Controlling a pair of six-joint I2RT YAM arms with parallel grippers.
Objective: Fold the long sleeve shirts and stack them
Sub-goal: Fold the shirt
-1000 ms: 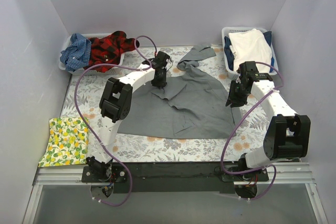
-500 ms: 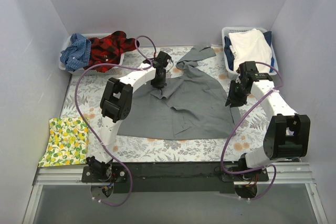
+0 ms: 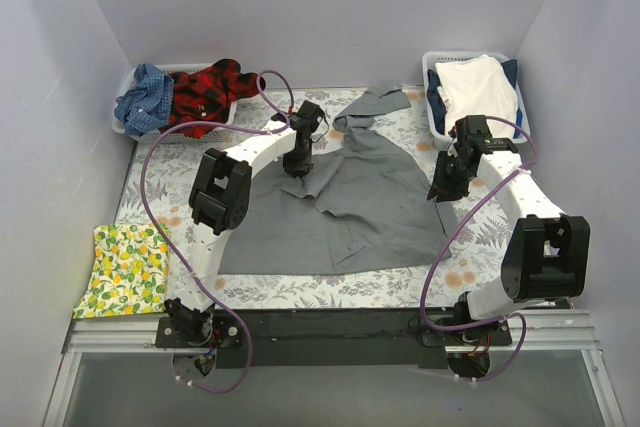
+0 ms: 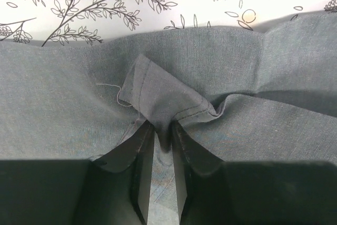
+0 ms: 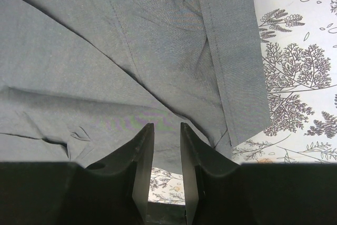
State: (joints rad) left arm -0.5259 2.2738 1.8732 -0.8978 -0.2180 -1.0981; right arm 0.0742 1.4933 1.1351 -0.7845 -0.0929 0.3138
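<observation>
**Operator:** Locate the large plain mid-grey collared button-up shirt (image 3: 350, 202).

**Inspector:** Found at mid-counter, spread mostly flat over the grey-and-orange fern-print counter cover (image 3: 300, 287), with one sleeve trailing toward the far edge.

**Operator:** Report on the left tool (image 3: 297, 159).

**Inspector:** Set down on the far-left part of the grey shirt. Closed to a thin slit, per the left wrist view. Pinching a raised, stitched fold of grey cloth between the fingertips (image 4: 141, 172), with puckers radiating from the pinch.

**Operator:** Report on the right tool (image 3: 443, 185).

**Inspector:** Positioned at the shirt's right edge, near the hem. Narrowed to a slim gap between the fingers (image 5: 141, 167). Grey cloth and a strip of fern print visible through the gap. No cloth is gripped.

**Operator:** List the remaining shirts.

**Inspector:** Red-black plaid soft cloth shirt (image 3: 205, 92) and blue checked soft cloth shirt (image 3: 143, 99), heaped side by side in the white plastic basket at far left (image 3: 185, 66), well apart from the grey shirt.

**Operator:** Note other items.

**Inspector:** Second white plastic basket at far right (image 3: 432, 107), holding a folded cream cloth (image 3: 478, 87). Yellow lemon-print cloth (image 3: 125, 269) lying at the near-left corner.
</observation>
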